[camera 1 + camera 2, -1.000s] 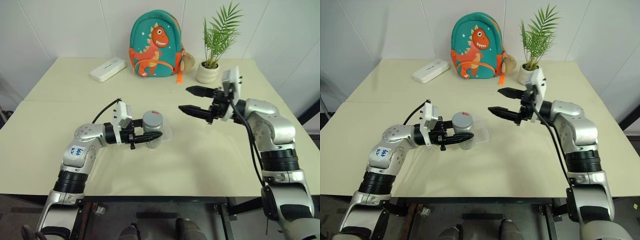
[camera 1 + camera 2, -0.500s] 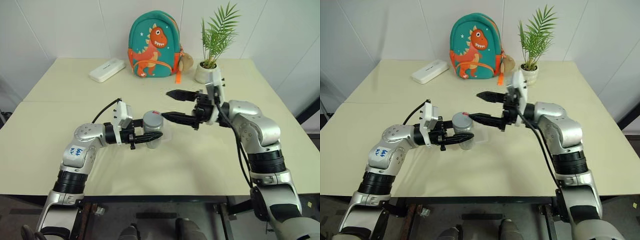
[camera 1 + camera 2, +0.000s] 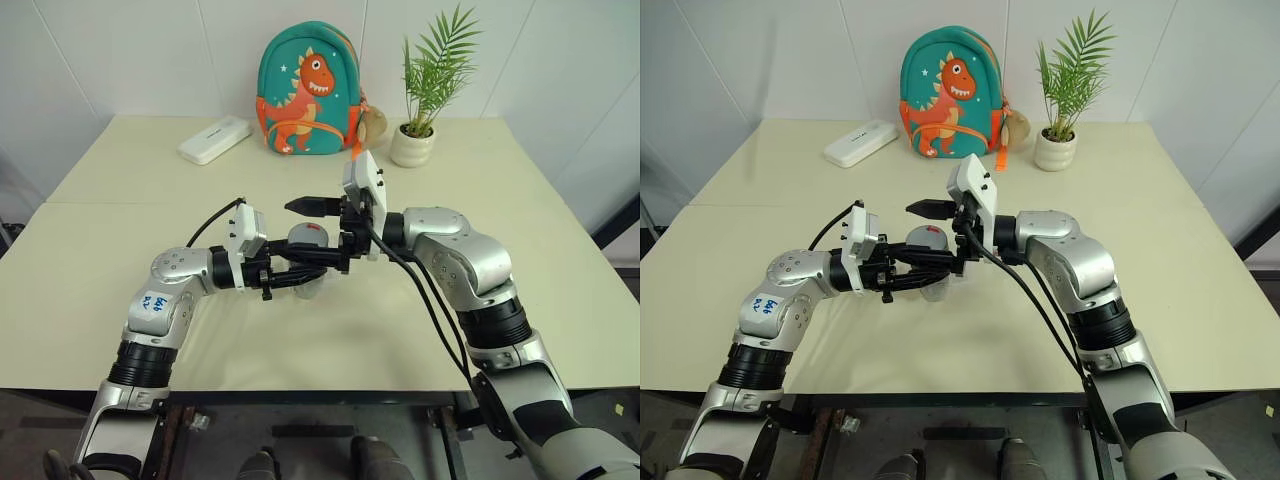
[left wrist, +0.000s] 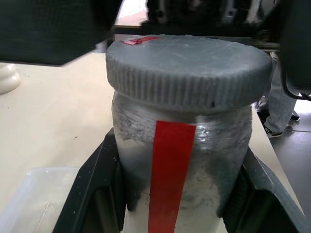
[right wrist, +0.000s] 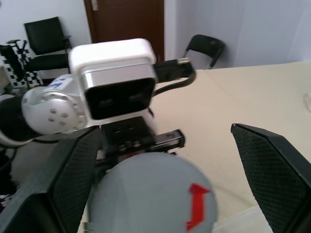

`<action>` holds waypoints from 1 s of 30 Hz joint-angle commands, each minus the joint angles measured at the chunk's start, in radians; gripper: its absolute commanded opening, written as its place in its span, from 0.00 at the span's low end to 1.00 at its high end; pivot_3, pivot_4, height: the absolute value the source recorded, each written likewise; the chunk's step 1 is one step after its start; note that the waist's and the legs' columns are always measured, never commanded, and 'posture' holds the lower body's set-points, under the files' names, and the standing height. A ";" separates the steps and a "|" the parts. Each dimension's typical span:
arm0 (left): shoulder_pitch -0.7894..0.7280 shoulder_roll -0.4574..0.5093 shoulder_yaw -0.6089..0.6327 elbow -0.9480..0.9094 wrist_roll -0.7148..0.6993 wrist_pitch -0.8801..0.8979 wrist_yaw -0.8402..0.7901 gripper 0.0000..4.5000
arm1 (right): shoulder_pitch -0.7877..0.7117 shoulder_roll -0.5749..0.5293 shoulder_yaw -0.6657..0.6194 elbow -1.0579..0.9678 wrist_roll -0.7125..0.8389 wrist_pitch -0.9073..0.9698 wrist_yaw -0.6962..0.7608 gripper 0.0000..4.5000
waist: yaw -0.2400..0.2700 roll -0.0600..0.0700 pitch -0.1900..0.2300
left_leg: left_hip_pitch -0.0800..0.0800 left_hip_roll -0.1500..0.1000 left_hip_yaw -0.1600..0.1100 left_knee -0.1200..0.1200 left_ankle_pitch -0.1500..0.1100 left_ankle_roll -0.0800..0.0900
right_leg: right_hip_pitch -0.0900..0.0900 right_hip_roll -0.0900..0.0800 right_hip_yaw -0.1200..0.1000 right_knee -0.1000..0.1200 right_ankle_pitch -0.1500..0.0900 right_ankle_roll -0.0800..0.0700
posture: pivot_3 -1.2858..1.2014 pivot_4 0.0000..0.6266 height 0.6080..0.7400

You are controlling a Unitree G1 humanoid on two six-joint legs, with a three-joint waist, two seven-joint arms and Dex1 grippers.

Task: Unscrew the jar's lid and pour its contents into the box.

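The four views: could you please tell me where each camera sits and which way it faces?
Left and right eye views: on the head, looking forward and down over the table; both arms show.
Left wrist view: on the left wrist, looking along its fingers shut on the jar.
Right wrist view: on the right wrist, facing the left gripper; its open fingers flank the lid.
Shared: jar and lid appear in all.
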 commanded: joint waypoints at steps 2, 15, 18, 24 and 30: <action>-0.021 -0.008 0.009 -0.007 -0.018 -0.007 -0.003 0.44 | -0.022 -0.004 -0.014 -0.014 -0.010 -0.026 0.001 0.99 | 0.000 0.000 0.000 | 0.000 0.000 0.000 0.000 0.000 0.000 | 0.000 0.000 0.000 0.000 0.000 0.000 | 0.52 0.24 1.00; -0.037 -0.011 0.017 0.022 -0.020 -0.023 -0.012 0.44 | 0.001 -0.081 -0.037 0.053 -0.034 -0.078 0.069 0.99 | -0.001 0.000 0.000 | 0.000 0.000 0.000 0.000 0.000 0.000 | 0.000 0.000 0.000 0.000 0.000 0.000 | 0.52 0.24 1.00; -0.034 -0.010 0.018 0.016 -0.025 -0.020 -0.014 0.44 | 0.004 -0.090 -0.043 0.063 -0.030 -0.080 0.078 0.99 | -0.001 0.000 0.000 | 0.000 0.000 0.000 0.000 0.000 0.000 | 0.000 0.000 0.000 0.000 0.000 0.000 | 0.52 0.24 1.00; -0.030 -0.006 0.018 0.013 -0.022 -0.020 -0.013 0.44 | 0.013 -0.092 -0.042 0.061 -0.021 -0.077 0.096 0.99 | -0.001 0.000 0.000 | 0.000 0.000 0.000 0.000 0.000 0.000 | 0.000 0.000 0.000 0.000 0.000 0.000 | 0.52 0.24 1.00; -0.027 -0.005 0.020 0.009 -0.023 -0.022 -0.014 0.44 | 0.016 -0.094 -0.045 0.066 -0.018 -0.081 0.104 0.99 | -0.001 0.000 0.000 | 0.000 0.000 0.000 0.000 0.000 0.000 | 0.000 0.000 0.000 0.000 0.000 0.000 | 0.52 0.24 1.00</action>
